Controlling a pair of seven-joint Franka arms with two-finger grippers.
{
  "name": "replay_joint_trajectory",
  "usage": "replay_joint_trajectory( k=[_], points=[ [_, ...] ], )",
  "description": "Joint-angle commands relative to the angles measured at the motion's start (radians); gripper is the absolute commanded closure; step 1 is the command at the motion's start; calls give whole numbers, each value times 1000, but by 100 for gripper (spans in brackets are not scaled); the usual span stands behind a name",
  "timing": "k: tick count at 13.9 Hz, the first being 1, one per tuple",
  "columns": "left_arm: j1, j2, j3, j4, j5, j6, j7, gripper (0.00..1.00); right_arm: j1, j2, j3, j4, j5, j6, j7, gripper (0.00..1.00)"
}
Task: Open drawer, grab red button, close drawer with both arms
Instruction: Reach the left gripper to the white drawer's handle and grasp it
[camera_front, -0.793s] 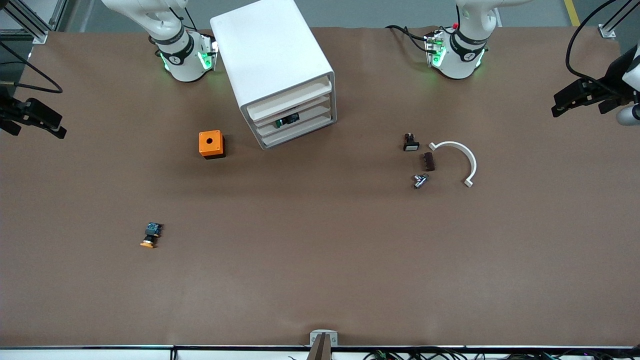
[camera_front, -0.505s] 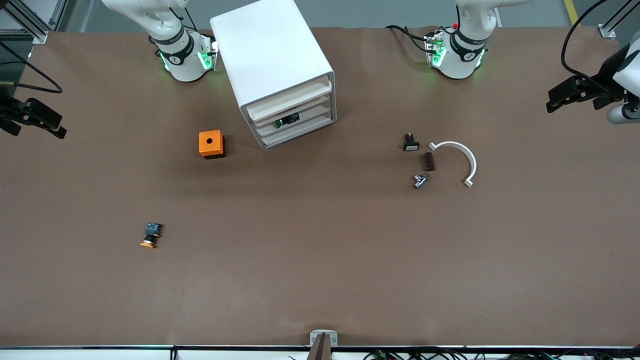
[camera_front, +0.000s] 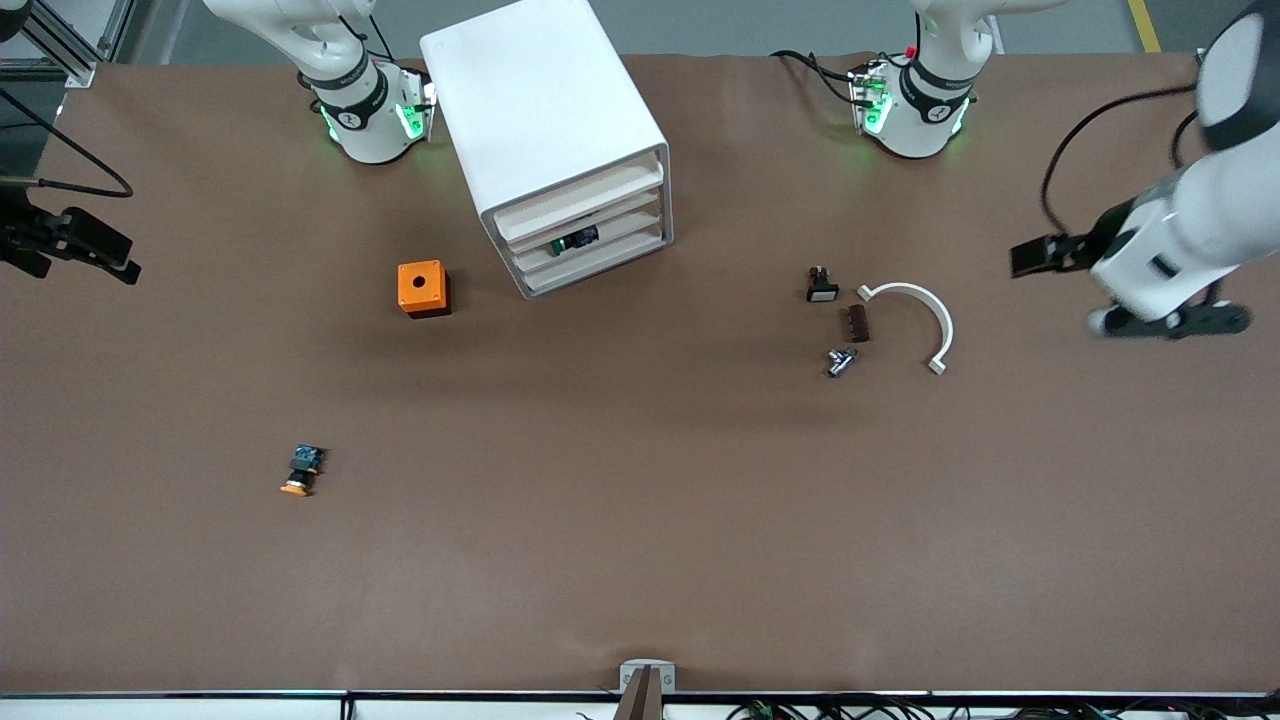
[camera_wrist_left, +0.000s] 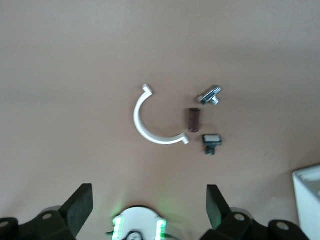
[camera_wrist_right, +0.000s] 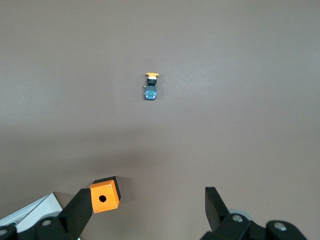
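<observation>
The white drawer cabinet (camera_front: 556, 130) stands near the robots' bases, with three drawers pushed in. A dark item with a green part (camera_front: 575, 240) shows at the middle drawer's front. No red-capped button is in view. My left gripper (camera_front: 1130, 290) hangs open and empty in the air over the left arm's end of the table, beside the white arc; in its wrist view (camera_wrist_left: 147, 200) the fingers (camera_wrist_left: 80, 205) stand wide apart. My right gripper (camera_front: 65, 250) hangs open and empty over the right arm's end; in the right wrist view (camera_wrist_right: 148, 197) the orange-capped switch and the orange box show on the table below.
An orange box with a hole (camera_front: 422, 288) sits beside the cabinet. An orange-capped switch (camera_front: 300, 472) lies nearer the front camera. A white arc (camera_front: 925, 315), a white-capped switch (camera_front: 821, 287), a brown block (camera_front: 856, 323) and a metal piece (camera_front: 840, 361) lie together.
My left arm has swung in from the table's end, and its gripper has come closer to the white arc. My right gripper has shifted only slightly.
</observation>
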Motion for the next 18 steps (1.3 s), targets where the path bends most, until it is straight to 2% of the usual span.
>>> replay_joint_trajectory(
  k=[1,4,6,9,12,15,18],
  points=[
    [-56,97,-3,28,-37,45,-196,0,-16,5,11,4,-6,-5,0,0],
    [-134,181,-3,29,-38,70,-392,0,-16,5,13,6,-6,-30,12,0],
    [-183,259,-3,66,-41,79,-584,0,-19,3,14,6,-6,-35,15,0],
    [-254,347,-3,90,-79,102,-757,0,-25,5,24,3,-4,-38,22,0],
    [-317,411,-3,92,-145,133,-958,0,-22,5,50,3,-4,-39,81,0],
    [-372,433,-3,92,-237,135,-1190,0,-14,5,51,1,-3,-44,118,0],
    [-411,469,-3,92,-352,135,-1449,0,-16,5,86,1,-1,-81,198,0]
  ],
)
